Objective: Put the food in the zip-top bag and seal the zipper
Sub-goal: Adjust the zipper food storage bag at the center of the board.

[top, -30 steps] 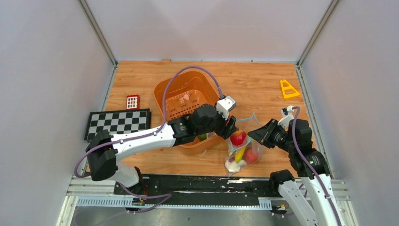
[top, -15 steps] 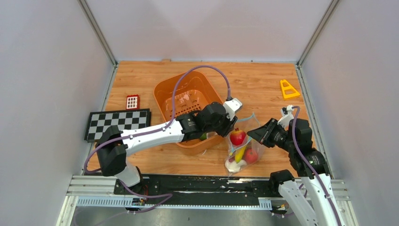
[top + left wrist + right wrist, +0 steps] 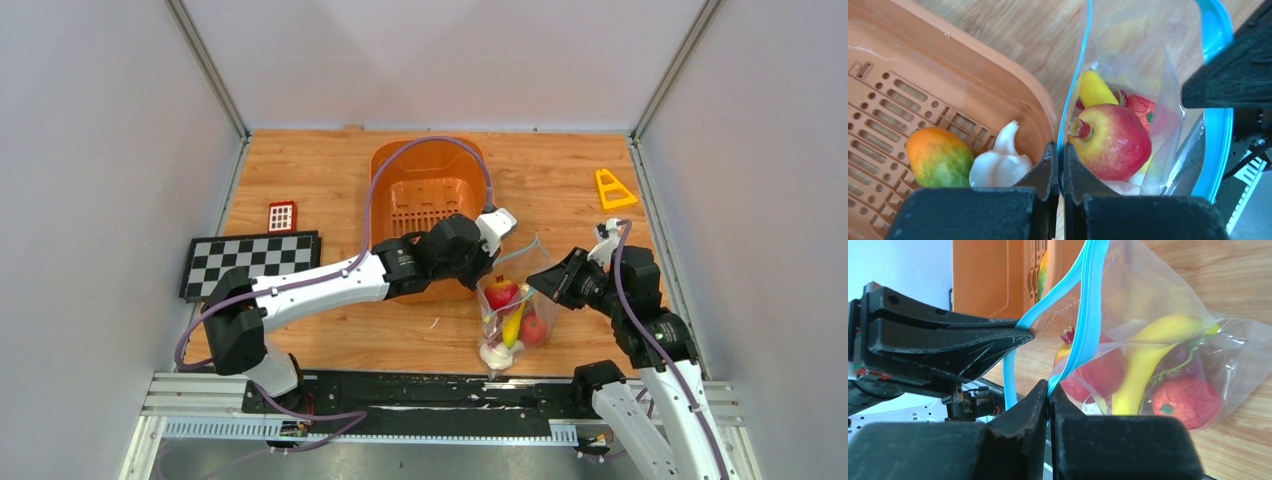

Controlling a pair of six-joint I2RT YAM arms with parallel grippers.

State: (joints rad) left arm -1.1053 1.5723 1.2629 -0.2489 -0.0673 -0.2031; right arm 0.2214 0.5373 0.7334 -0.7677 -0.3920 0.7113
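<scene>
We list one bag (image 3: 510, 322), clear, standing on the table (image 3: 300, 180) just right of the basket (image 3: 430, 160), mouth open and unsealed. Its teal zipper (image 3: 1084, 315) has its two strips apart. The left gripper (image 3: 1059, 150) is clenched on the bag lip nearest the basket. The right gripper (image 3: 1049, 390) is clenched on the opposite zipper strip. In the bag we count a red fruit (image 3: 1113, 142), a banana (image 3: 1143, 355), a second red fruit (image 3: 1188, 400) and a white piece (image 3: 495, 353) at the bottom. In the basket are a garlic (image 3: 1000, 165) and a green-orange piece (image 3: 938, 157), touching. Elsewhere on the table are a checkerboard (image 3: 250, 260), a red block (image 3: 282, 216) and a yellow triangle (image 3: 614, 202).
</scene>
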